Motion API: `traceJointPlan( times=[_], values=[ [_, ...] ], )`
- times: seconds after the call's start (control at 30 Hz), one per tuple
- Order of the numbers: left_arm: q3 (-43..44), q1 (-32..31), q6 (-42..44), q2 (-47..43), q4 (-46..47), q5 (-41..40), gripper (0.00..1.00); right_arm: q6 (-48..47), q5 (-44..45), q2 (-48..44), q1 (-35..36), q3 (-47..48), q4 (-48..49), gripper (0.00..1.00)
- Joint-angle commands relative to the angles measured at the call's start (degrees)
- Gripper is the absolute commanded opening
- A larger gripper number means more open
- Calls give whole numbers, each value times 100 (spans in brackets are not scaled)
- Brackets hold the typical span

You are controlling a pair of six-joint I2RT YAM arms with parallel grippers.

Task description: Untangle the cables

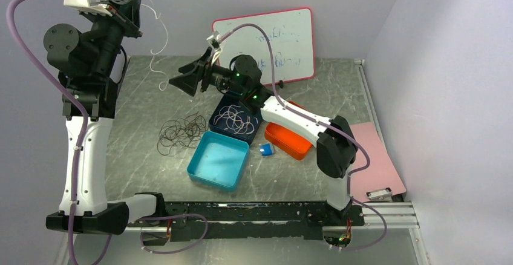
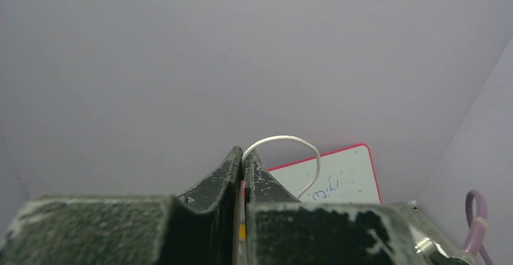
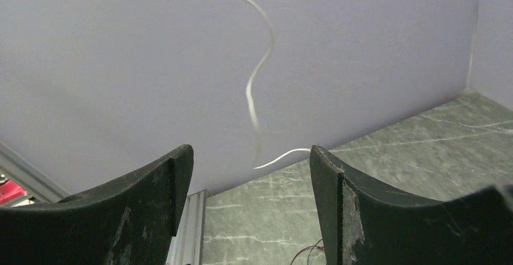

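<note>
White cable [image 2: 282, 137] is pinched high in left gripper [image 2: 243, 159]; right gripper [image 3: 251, 156] is held wide. Dangling tail should be centred between jaws before closing.

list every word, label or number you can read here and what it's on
Whiteboard: blue handwriting, too blurred to read from the top view.
Whiteboard, left wrist view: only a scrap of the writing shows, and it is unreadable too.
No other text, label, brand or number shows on anything else.
</note>
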Motion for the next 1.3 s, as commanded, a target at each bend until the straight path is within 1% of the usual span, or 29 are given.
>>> traceJointPlan(
  times=[0.0,0.27,0.37,0.43,0.53,0.6,0.67,0.8,0.97,1.13,1.27],
  values=[
    [15,42,-69,-96,118,169,7,-52,9,158,32,220,-19,74],
    [-56,41,-82,-113,119,166,7,-1,-169,212,81,257,94,74],
    [-60,42,-94,-97,115,175,7,-1,-213,274,85,309,58,70],
    [-49,42,-111,-80,125,195,7,16,-276,328,85,360,27,60],
    [-32,46,-145,-55,136,219,7,53,-337,393,85,433,5,37],
    [-24,42,-164,-48,137,257,7,87,-333,412,85,436,28,27],
    [-14,42,-166,-43,132,270,7,97,-316,432,85,441,44,26],
    [-18,42,-148,-64,108,233,7,111,-313,450,84,454,63,26],
    [-44,46,-148,-87,109,225,7,118,-331,427,85,434,72,17],
    [-55,42,-159,-87,94,231,7,81,-283,355,87,345,81,0],
    [-118,42,-166,-104,65,237,7,-29,-85,166,63,105,72,0]
  ],
)
